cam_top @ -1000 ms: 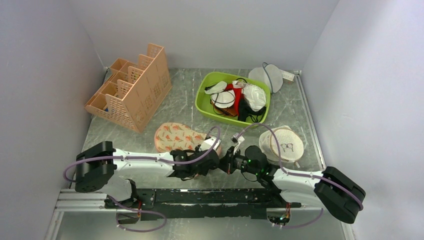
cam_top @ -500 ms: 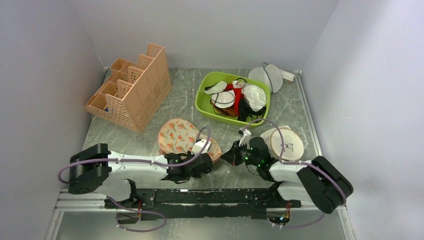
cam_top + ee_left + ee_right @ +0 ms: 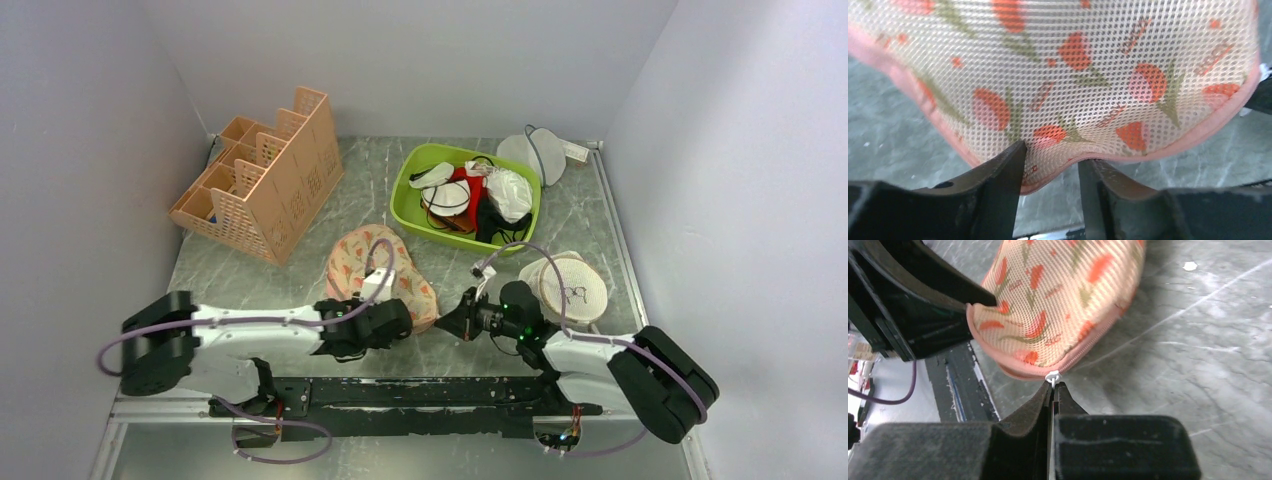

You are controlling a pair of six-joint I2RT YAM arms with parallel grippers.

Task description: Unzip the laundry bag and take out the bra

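Right gripper (image 3: 1053, 386) nips the tiny zip pull (image 3: 1053, 375) while our left gripper (image 3: 1050, 159) is open around the soft, floppy laundry bag (image 3: 1088, 60) at its edge.

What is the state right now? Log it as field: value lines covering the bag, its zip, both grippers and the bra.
laundry bag: lying between the two grippers
zip: looks closed along the edge seen from the right wrist
left gripper: open around the bag's pink-trimmed near edge
right gripper: shut on the white zip pull
bra: not visible outside the bag
nearby: green bin behind the bag, round mesh pouch to its right
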